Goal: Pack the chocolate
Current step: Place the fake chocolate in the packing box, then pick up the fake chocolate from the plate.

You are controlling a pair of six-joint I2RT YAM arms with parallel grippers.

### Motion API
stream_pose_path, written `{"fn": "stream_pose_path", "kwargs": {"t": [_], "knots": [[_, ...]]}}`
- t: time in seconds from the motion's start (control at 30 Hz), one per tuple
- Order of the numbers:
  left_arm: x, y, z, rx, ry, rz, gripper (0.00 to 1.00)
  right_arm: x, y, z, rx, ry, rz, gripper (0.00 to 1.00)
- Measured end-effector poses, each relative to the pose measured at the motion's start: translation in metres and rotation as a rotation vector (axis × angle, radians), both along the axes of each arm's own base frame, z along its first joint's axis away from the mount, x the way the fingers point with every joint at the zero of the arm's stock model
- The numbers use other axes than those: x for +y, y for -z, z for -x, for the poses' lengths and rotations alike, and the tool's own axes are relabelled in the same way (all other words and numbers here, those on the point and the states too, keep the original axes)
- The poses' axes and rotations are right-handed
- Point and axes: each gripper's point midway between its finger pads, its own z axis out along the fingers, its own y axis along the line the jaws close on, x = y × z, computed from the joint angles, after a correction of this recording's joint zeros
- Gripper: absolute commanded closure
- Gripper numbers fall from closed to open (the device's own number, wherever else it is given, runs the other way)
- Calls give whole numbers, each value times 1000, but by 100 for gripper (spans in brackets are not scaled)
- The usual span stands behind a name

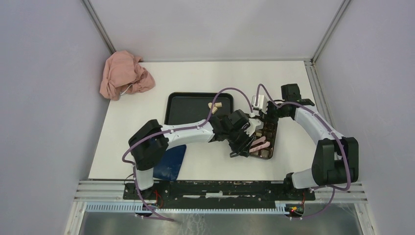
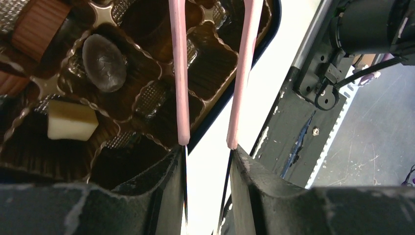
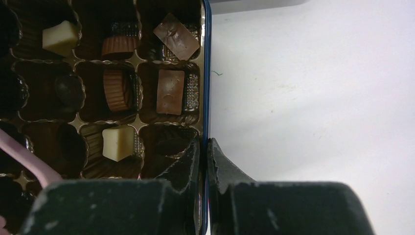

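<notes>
On the white table (image 1: 125, 132), the left gripper (image 2: 208, 154) clamps pink tongs (image 2: 178, 73) over the box (image 3: 206, 58) – its wall pinched by the right gripper (image 3: 204, 147) – where a low dip could snag the insert (image 3: 138, 122) and unseat chocolate (image 3: 171, 91) already in its cells

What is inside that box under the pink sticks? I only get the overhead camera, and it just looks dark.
Observer: Chocolates; the right wrist view shows white cubes, tan cups and brown slabs sitting in it.
Operator: Is it full?
Observer: No. In the left wrist view the compartment between the arms of the pink tongs looks empty.
Operator: And the other arm?
Observer: The right gripper is shut on the box's blue wall, one finger inside, one outside.
</notes>
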Motion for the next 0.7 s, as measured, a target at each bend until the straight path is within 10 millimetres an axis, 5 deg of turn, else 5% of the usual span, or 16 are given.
{"fn": "stream_pose_path", "kwargs": {"t": [0.43,0.7], "knots": [[24,-32,3,-94,-45,52,59,-5,21,-1,91,34,4,92],[67,-39,-14,-142,-150,-5,58,-12,37,-3,155,65,22,82]]}}
